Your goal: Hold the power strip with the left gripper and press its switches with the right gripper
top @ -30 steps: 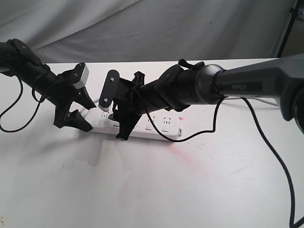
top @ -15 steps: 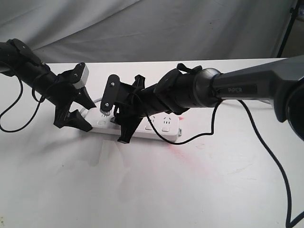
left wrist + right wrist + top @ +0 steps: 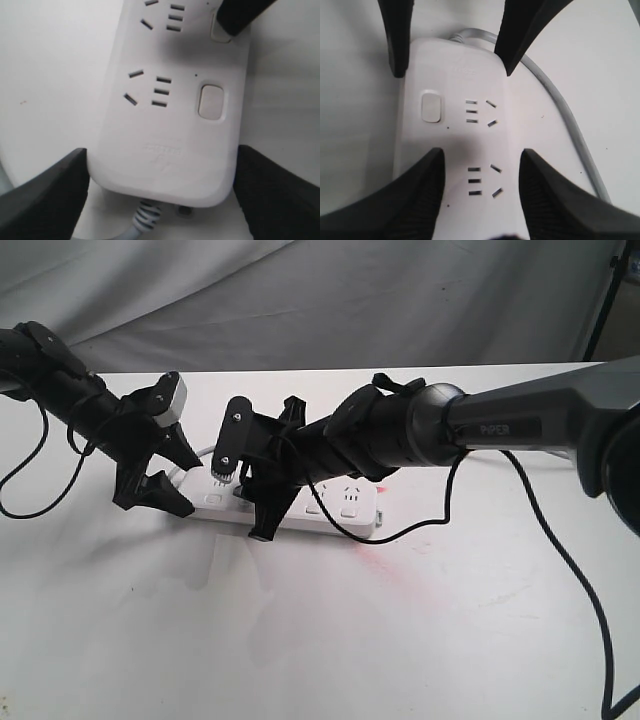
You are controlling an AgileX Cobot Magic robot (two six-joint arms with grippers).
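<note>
The white power strip (image 3: 340, 505) lies flat on the table. My left gripper (image 3: 180, 480) is part open across its cord end; in the left wrist view the black fingers (image 3: 45, 195) press both sides of the strip (image 3: 165, 140) beside the grey cord (image 3: 145, 217). The end switch (image 3: 211, 101) is uncovered. My right gripper (image 3: 248, 510), on the PIPER arm, hangs open over the strip. In the right wrist view one of its fingers (image 3: 417, 197) lies over the switch row at the second socket, hiding that switch; the first switch (image 3: 431, 106) shows.
The grey cord (image 3: 570, 130) curves away along the table beside the strip. Black cables (image 3: 560, 550) trail across the white table on the right and loop at the far left. A faint pink stain (image 3: 385, 565) marks the table in front of the strip. Grey cloth hangs behind.
The right arm shifted slightly left and lower over the strip a second ago, then held still. The left gripper has not moved.
</note>
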